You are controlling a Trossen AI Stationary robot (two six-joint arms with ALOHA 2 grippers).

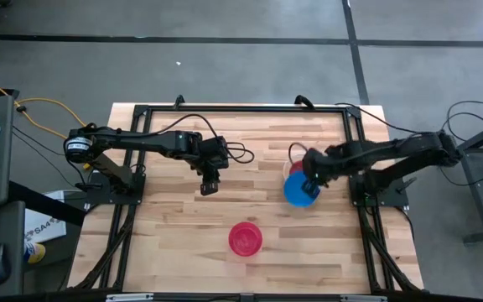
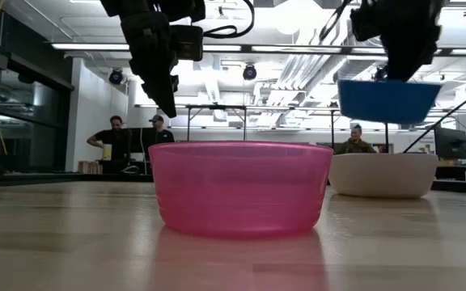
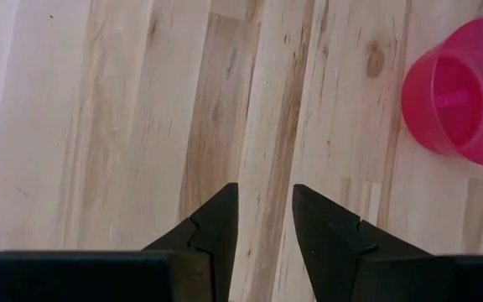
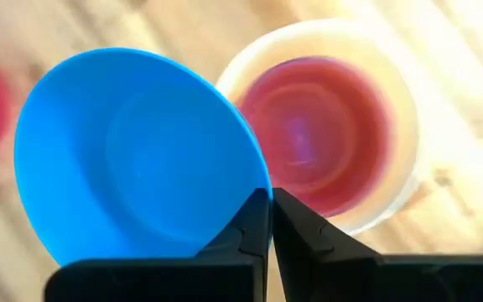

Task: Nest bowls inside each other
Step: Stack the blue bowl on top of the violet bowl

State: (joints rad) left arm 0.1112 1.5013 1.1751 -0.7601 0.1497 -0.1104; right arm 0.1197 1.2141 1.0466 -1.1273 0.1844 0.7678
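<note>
My right gripper (image 4: 268,201) is shut on a blue bowl (image 4: 132,159) and holds it in the air at the table's right side (image 1: 300,191). Just beyond it a white bowl (image 4: 392,92) stands on its base on the wood, with a reddish-purple bowl (image 4: 313,134) nested inside. A pink-red bowl (image 1: 245,238) stands alone near the front middle. My left gripper (image 1: 210,186) hangs open above bare wood at mid-table, to the left of the pink-red bowl (image 3: 464,92) and farther back. My right gripper pinches the blue bowl's rim (image 4: 257,180) with one finger inside the bowl and one outside. The fingers come from above, pointing steeply down. The bowl hangs below them, mouth up and about level (image 2: 388,100), clear of the table and higher than the white bowl (image 2: 379,174).
A black frame (image 1: 241,109) runs along the tabletop's far edge and sides. Bare wood lies between the pink-red bowl and the white bowl. People (image 2: 136,137) sit in the room beyond the far edge.
</note>
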